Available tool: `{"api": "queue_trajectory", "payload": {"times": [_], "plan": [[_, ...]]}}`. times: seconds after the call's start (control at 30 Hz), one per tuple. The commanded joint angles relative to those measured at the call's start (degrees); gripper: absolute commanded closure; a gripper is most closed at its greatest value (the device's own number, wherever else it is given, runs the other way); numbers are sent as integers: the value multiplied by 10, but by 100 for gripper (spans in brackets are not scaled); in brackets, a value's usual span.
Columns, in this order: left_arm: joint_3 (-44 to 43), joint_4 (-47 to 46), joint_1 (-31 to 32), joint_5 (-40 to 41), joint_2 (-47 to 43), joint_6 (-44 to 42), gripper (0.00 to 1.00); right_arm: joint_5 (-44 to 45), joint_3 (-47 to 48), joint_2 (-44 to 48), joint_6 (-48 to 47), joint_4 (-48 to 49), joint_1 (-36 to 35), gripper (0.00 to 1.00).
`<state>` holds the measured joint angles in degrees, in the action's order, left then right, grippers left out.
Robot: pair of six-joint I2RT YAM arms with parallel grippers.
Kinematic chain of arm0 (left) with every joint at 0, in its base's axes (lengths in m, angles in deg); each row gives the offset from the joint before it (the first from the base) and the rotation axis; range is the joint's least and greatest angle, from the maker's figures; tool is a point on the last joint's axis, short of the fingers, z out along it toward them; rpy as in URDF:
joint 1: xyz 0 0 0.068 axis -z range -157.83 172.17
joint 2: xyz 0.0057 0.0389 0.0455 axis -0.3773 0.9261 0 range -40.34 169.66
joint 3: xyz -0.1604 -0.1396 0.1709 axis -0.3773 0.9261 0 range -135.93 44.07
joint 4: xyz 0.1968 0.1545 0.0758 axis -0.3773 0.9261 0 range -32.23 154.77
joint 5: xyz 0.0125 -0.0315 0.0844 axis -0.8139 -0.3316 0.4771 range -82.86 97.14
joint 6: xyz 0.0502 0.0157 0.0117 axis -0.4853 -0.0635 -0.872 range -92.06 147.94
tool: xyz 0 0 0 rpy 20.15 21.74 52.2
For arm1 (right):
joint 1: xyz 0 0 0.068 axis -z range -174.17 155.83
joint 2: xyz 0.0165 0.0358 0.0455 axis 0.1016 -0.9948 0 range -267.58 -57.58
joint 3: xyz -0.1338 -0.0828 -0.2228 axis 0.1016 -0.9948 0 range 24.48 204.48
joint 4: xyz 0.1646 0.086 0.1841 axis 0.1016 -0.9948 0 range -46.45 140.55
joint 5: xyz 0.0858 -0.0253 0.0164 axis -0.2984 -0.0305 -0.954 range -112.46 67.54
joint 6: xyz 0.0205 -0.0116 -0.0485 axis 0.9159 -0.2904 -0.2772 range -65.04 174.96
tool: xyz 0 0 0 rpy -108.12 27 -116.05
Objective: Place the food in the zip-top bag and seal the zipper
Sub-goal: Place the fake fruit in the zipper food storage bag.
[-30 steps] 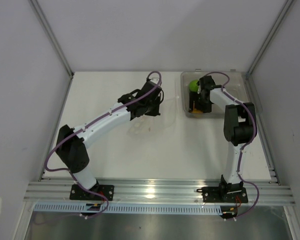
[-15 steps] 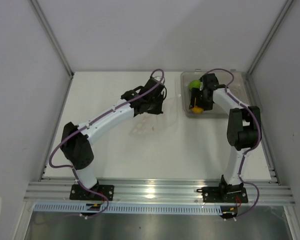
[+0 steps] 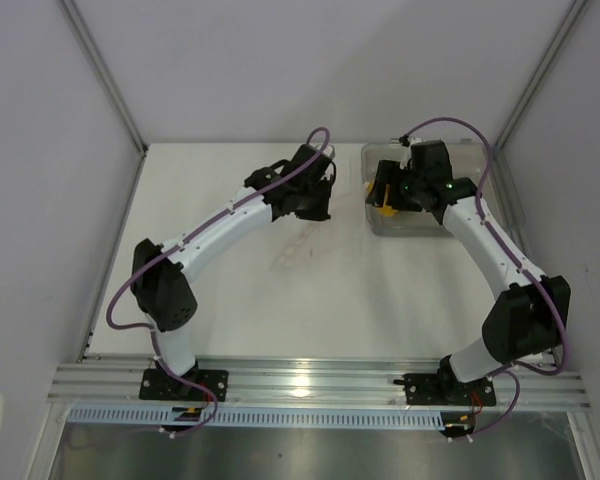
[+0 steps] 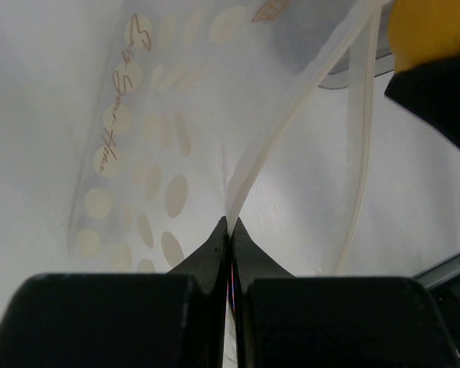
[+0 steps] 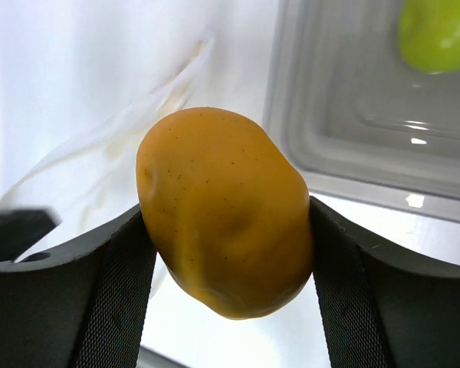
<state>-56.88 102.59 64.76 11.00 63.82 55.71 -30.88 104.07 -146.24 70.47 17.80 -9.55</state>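
Pinching the bag point(image 4: 157, 153) at its mouth edge, the left gripper point(image 4: 230, 230) is clamped tight, its tips meeting on the film where the zipper point(image 4: 291, 115) starts. The dotted face spreads to the left of the tips, and the bag's far end is cut off at the top of the wrist view. From above, the bag is only a faint clear shape on the table point(image 3: 380, 300) just below that gripper. I cannot tell whether any of it is lifted.

To the right, the right gripper point(image 5: 226, 230) grasps the orange piece point(image 5: 222, 211) between its fingers point(image 5: 115, 284), close to the bag's mouth and held up over the tray's left end. One green piece point(image 5: 437, 31) lies in the tray, partly cropped. From above, that gripper hides the tray's left end.
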Motion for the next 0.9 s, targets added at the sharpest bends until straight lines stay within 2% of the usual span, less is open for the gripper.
{"api": "queue_trajectory", "payload": {"times": [0.0,0.2,0.43,0.6,0.87], "plan": [[-39,10,-7,-28,12,-11,99,3,-6,52,29,-17,-30,72],[-46,10,-6,-52,23,-6,99,-23,2,95,60,-19,-72,71],[-48,6,-8,-75,20,5,99,-54,-14,80,91,8,-91,71],[-49,2,-9,-90,16,11,99,-44,-31,77,118,33,-115,71],[-38,-6,-15,-105,5,17,99,-20,-40,75,121,22,-127,71]]}}
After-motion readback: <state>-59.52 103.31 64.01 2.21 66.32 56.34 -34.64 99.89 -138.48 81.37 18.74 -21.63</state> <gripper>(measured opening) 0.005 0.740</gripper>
